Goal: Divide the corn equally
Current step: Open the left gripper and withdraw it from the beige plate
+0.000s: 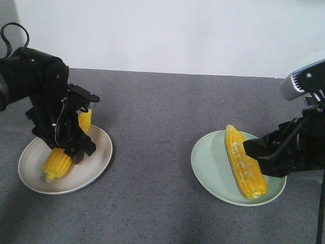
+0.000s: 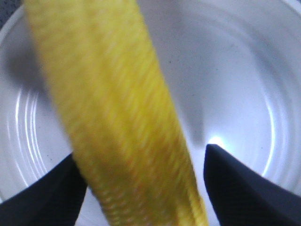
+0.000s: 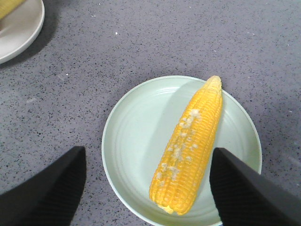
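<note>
Two cobs show: one on the white plate [image 1: 30, 168] beneath the left gripper [image 1: 68, 137], whose spread fingers straddle that corn [image 1: 58, 165], unclenched; the patchy cob [image 3: 188, 150] lies on the green plate [image 3: 127, 141], right gripper [image 3: 146, 183] released above. Placement seems underway; retreating upward comes next.

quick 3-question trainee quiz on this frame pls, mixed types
1. True or false: the yellow corn cob with pale kernel patches lies on the pale green round plate.
2. Which gripper has corn between its fingers: left gripper or right gripper?
3. Multiple choice: the white round plate sits on A) grey speckled tabletop B) wood C) cloth.

Key: 1 true. 2 left; its cob fills the wrist view. 3 A.
</note>
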{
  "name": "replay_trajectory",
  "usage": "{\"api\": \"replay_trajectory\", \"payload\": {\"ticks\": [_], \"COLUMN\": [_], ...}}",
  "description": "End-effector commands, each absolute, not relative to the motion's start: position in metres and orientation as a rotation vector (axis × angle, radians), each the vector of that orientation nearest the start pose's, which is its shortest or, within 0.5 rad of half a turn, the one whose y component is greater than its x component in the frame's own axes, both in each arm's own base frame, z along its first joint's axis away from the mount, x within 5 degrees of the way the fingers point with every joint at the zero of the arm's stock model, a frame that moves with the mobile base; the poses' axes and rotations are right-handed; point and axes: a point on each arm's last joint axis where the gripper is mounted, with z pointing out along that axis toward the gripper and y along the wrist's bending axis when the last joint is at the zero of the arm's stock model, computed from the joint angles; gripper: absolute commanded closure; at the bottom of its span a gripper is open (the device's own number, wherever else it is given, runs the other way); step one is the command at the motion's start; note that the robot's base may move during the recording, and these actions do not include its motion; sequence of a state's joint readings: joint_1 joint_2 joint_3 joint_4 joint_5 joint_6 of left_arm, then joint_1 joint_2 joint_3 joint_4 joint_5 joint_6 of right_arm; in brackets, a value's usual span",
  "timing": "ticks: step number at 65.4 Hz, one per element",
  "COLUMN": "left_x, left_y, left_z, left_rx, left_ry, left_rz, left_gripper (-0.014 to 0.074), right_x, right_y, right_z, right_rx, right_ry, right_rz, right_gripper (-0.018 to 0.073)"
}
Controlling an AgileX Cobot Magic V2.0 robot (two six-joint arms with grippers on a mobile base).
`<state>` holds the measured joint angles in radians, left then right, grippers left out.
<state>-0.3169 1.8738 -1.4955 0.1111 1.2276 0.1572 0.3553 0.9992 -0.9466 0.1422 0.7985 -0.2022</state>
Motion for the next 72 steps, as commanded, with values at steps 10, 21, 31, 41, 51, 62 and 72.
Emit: {"api": "replay_trajectory", "payload": {"ticks": [10,21,31,41,51,62,72], "left_x": [0.346,0.329,0.305,0.277,0.242,0.204,0.172], "left_y": [-0.104,-0.107,-0.109,-0.102,-0.09,-0.077,-0.066], "left_z": [0.281,0.313,0.348,0.37,0.385,0.385,0.373], "left_rx": [0.716,0.666,0.63,0.626,0.59,0.546,0.513], "left_ry": [2.893,2.823,2.717,2.577,2.397,2.234,2.153], "left_rz": [0.131,-0.01,-0.171,-0.204,-0.203,-0.215,-0.227], "left_gripper": [0.0073,0.0074,0.0074,0.0074,0.0074,0.0074,0.0074], "right_x": [0.18,0.18,0.18,0.18,0.18,0.18,0.179], "right_y": [0.076,0.076,0.076,0.076,0.076,0.077,0.079], "right_z": [0.365,0.365,0.365,0.365,0.365,0.365,0.365], "right_rx": [-0.562,-0.562,-0.562,-0.562,-0.562,-0.558,-0.538], "right_ry": [2.172,2.172,2.172,2.172,2.172,2.173,2.186], "right_rz": [0.248,0.248,0.248,0.248,0.248,0.255,0.307], "right_gripper": [0.0023,0.0023,0.0023,0.0023,0.0023,0.0023,0.0023]}}
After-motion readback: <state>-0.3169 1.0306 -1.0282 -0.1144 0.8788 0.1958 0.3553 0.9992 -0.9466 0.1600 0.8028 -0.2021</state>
